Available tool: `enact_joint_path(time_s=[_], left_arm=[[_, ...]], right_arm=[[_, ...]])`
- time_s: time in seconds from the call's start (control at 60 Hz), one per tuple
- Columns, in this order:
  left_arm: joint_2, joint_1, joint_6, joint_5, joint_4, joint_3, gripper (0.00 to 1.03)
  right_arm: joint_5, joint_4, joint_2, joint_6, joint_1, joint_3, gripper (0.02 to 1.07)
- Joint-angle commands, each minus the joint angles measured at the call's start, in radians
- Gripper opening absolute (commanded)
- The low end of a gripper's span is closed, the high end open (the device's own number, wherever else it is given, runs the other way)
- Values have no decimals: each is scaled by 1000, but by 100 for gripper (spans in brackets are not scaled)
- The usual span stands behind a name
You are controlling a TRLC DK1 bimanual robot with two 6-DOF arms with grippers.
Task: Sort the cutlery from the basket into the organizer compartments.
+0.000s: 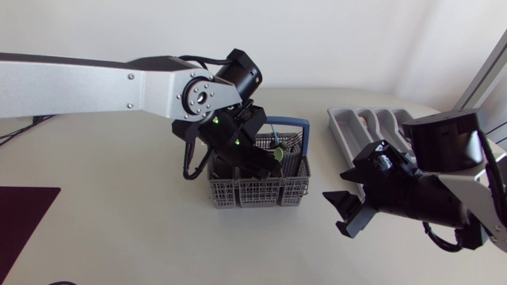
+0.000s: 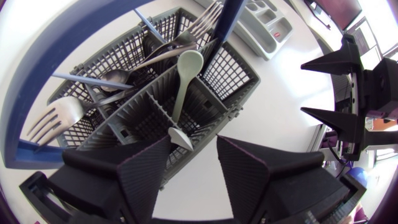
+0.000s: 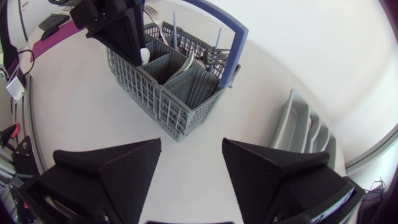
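A grey cutlery basket [image 1: 259, 188] with a blue handle [image 1: 293, 123] stands mid-table. It holds several metal forks [image 2: 53, 118] and spoons, plus a pale green spoon [image 2: 185, 78] leaning in a front cell. My left gripper [image 2: 194, 155] hangs open right over the basket. The pale head of another utensil lies just ahead of the gap between its fingers and is not clamped. Right of the basket, my right gripper [image 1: 342, 215] is open above bare table and holds nothing. The grey organizer [image 1: 368, 127] lies at the far right.
In the right wrist view the basket [image 3: 177, 87] is ahead of my right gripper [image 3: 189, 162], and the organizer [image 3: 305, 127] lies off to one side. A dark maroon mat [image 1: 20, 218] lies at the table's near left.
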Motion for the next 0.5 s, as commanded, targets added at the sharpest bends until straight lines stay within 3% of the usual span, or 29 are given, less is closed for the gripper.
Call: enact_joint_path(time_s=[0.0, 0.317, 0.483], left_arm=[[30, -7, -30, -9, -8, 32, 46], [46, -8, -32, -30, -4, 32, 26], [52, -15, -32, -52, 7, 30, 24]], right_arm=[[0, 8, 13, 21, 0, -22, 74], [0, 8, 16, 23, 3, -24, 74], [0, 8, 14, 23, 3, -25, 74]])
